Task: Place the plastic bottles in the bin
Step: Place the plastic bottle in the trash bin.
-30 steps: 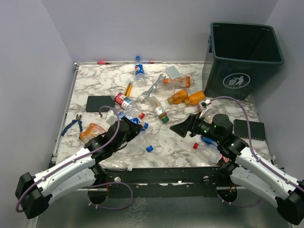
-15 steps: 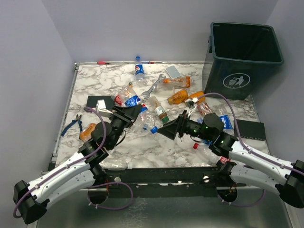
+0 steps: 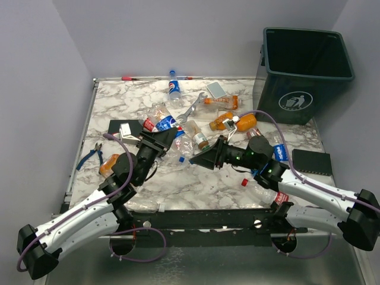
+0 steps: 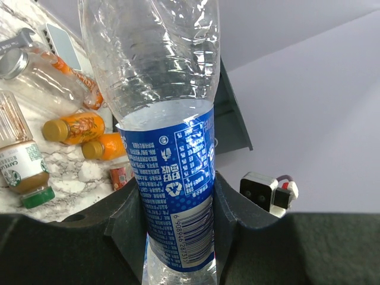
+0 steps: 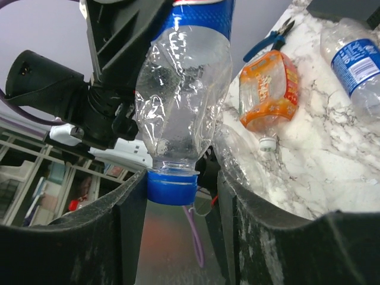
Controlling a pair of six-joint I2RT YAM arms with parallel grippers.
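My left gripper [image 4: 177,185] is shut on a clear plastic bottle [image 4: 169,142], with both fingers pressed against its blue label. In the top view that gripper [image 3: 161,141] holds the bottle [image 3: 179,154] above the table, cap end towards my right gripper [image 3: 200,160]. The right gripper [image 5: 181,191] stands open round the bottle's blue cap [image 5: 172,184]. The cap touches one finger, and a gap shows at the other. The dark green bin [image 3: 300,98] stands at the far right, and an edge of it [image 4: 233,122] shows behind the bottle.
Several more bottles lie about: two orange ones [image 3: 222,122], a Pepsi one [image 3: 174,89], a green-capped one [image 3: 199,138] and a crushed orange one [image 5: 267,89]. A silver wrench [image 3: 191,108], blue-handled pliers [image 3: 92,155] and black pads [image 3: 312,160] are also on the marble table [image 3: 119,101].
The left arm lifted the bottle off the table. The right gripper moved left up to the cap, and its jaws have narrowed round it.
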